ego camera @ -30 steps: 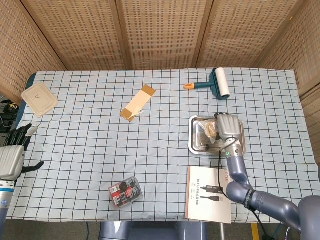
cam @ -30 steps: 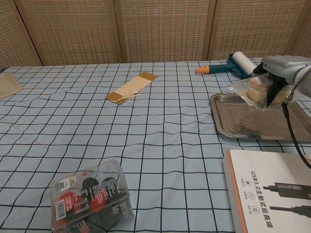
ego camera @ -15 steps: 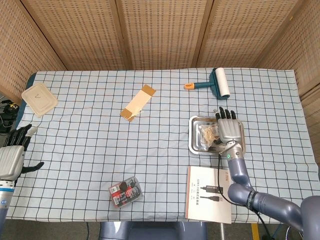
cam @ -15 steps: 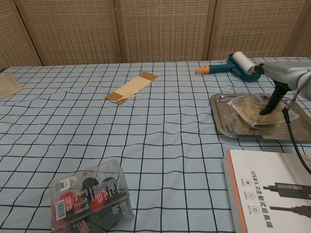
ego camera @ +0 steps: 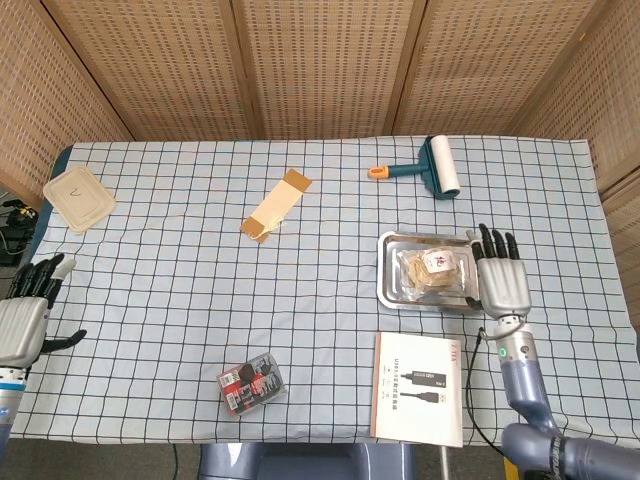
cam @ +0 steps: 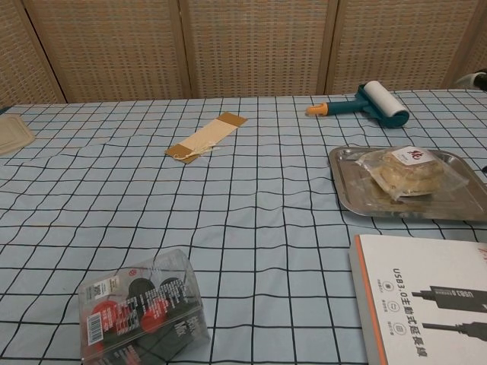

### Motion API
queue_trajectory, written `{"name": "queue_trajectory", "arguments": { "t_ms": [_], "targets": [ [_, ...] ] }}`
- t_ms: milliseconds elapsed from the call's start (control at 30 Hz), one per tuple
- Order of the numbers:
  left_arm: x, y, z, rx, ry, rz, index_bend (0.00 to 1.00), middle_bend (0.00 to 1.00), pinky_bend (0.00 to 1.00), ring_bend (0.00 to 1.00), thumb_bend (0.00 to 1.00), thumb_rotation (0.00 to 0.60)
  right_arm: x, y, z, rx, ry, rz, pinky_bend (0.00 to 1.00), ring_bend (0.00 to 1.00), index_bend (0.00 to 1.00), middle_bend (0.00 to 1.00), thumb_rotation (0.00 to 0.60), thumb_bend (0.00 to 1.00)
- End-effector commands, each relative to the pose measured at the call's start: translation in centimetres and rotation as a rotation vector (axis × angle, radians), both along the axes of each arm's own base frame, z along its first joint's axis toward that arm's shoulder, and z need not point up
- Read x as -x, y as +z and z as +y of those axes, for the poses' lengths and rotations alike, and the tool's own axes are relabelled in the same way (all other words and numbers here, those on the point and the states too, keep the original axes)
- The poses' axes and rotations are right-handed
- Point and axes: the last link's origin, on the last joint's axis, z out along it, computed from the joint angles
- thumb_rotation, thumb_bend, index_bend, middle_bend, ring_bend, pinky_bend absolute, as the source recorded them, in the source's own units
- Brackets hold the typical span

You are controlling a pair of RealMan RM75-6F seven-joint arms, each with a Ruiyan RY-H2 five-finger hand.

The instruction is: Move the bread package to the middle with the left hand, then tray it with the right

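**Head view: bread package lies in the tray, both hands empty**

Covering nearly everything is the checked tablecloth [ego camera: 330,200], blue-white with dark lines. Next in size, a white box [ego camera: 418,388] lies flat at the near edge, right of centre, printed with a cable drawing. Just beyond it sits the metal tray [ego camera: 390,270], and inside the tray the bread package [ego camera: 437,270] lies flat, its red-marked label facing up; the chest view shows it [cam: 403,169] resting near the tray's middle, with bare metal on both sides.

The right hand [ego camera: 502,280] is beside the tray's right edge, fingers straight and spread, holding nothing and clear of the package. The left hand [ego camera: 25,315] hangs at the table's left edge, fingers apart, likewise empty.

A teal lint roller [ego camera: 432,170] with an orange-tipped handle lies farther back. A tan cardboard strip [ego camera: 276,204] lies near the middle, a beige lidded container [ego camera: 78,198] at far left, and a clear box [ego camera: 251,382] of red-and-black items near the front.
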Motion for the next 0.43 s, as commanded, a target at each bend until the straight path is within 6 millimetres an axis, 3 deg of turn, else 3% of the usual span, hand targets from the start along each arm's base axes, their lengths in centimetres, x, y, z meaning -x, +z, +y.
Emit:
{"name": "queue_trajectory", "arguments": {
  "t_ms": [33, 200, 433],
  "targets": [
    [0.1, -0.2, -0.5, -0.004, -0.008, 0.009, 0.0, 0.0, 0.0, 0.0, 0.05, 0.6, 2.8, 1.9, 4.3, 0.025, 0.048, -0.028, 0.0, 0.0, 0.0, 0.0, 0.6, 0.12],
    [0.6, -0.4, -1.9, -0.031, -0.031, 0.005, 0.0, 0.0, 0.0, 0.0, 0.05, 0.6, 5.3, 2.9, 7.8, 0.043, 0.067, -0.09, 0.0, 0.0, 0.0, 0.0, 0.6, 0.12],
    [1.0, -0.4, -2.3, -0.056, -0.045, -0.002, 0.0, 0.0, 0.0, 0.0, 0.05, 0.6, 6.3, 3.3, 10.0, 0.038, 0.093, -0.1, 0.0, 0.0, 0.0, 0.0, 0.6, 0.11]
  ]
}}
